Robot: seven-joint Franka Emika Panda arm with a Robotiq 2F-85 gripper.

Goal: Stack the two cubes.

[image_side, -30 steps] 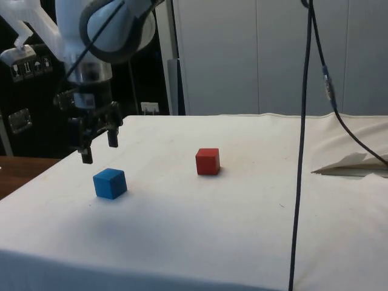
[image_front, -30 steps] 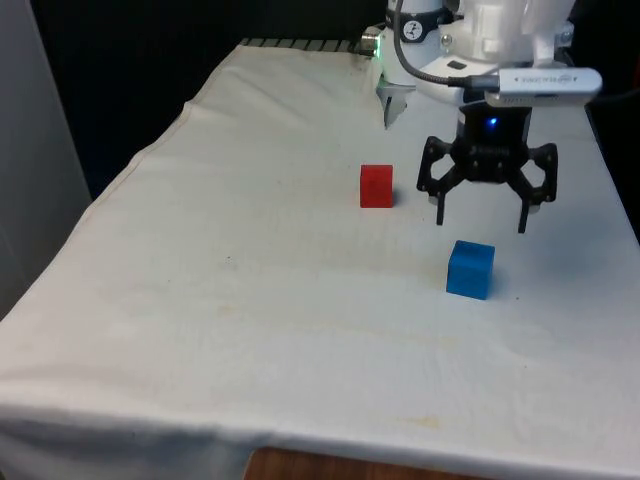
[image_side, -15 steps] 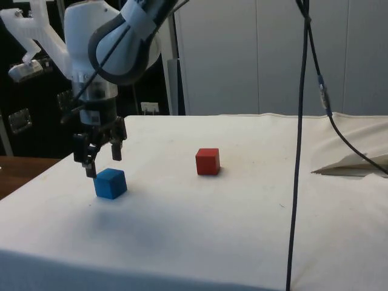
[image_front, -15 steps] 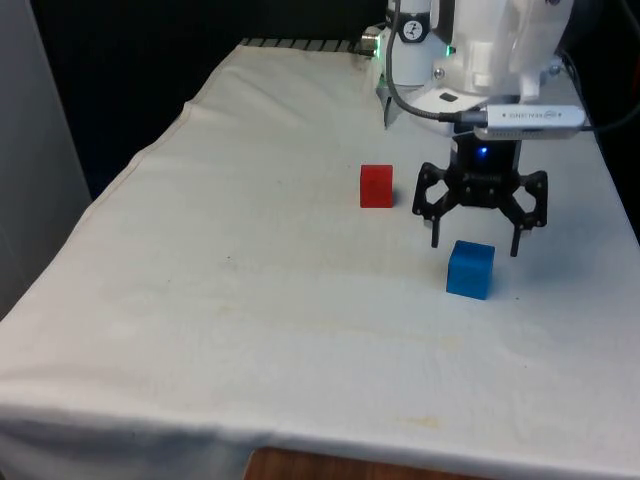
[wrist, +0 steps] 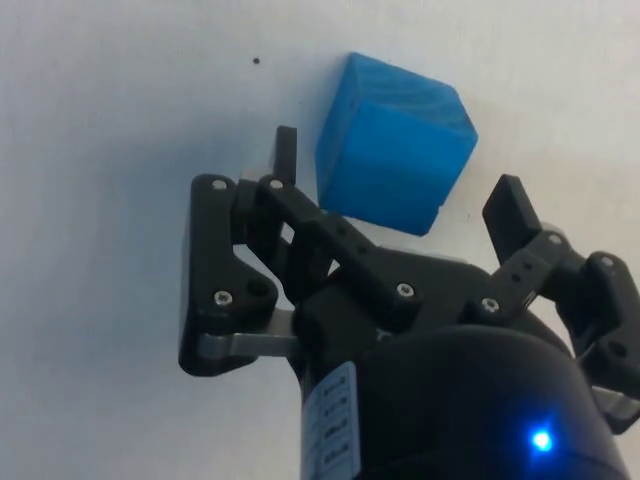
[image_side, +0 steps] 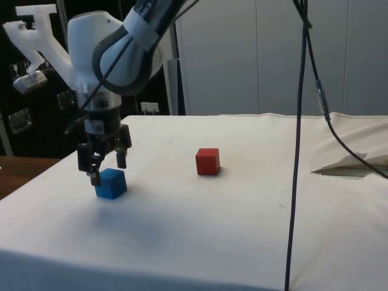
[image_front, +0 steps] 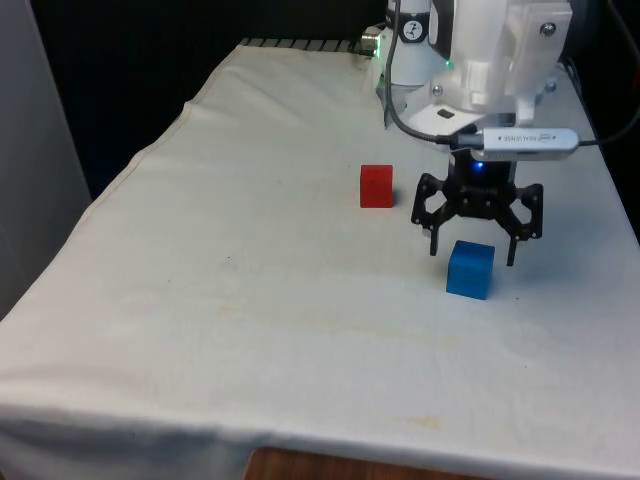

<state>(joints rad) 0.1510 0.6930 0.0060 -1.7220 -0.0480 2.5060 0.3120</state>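
The gripper hangs directly over the blue cube, jaws spread wide and grasping nothing. In the wrist view the two fingers stand on opposite sides of the cube, each with a visible gap to the cube face. In the side view the fingertips reach down to about the level of the cube's top edge.

The blue cube rests flat on the white cloth, towards the front view's right, turned slightly askew to the table edges. The red cube sits farther back and towards the front view's left, well apart from the blue one, with bare cloth between them.

Open cloth extends from both cubes to the table's near edge and to the edge at the front view's left.
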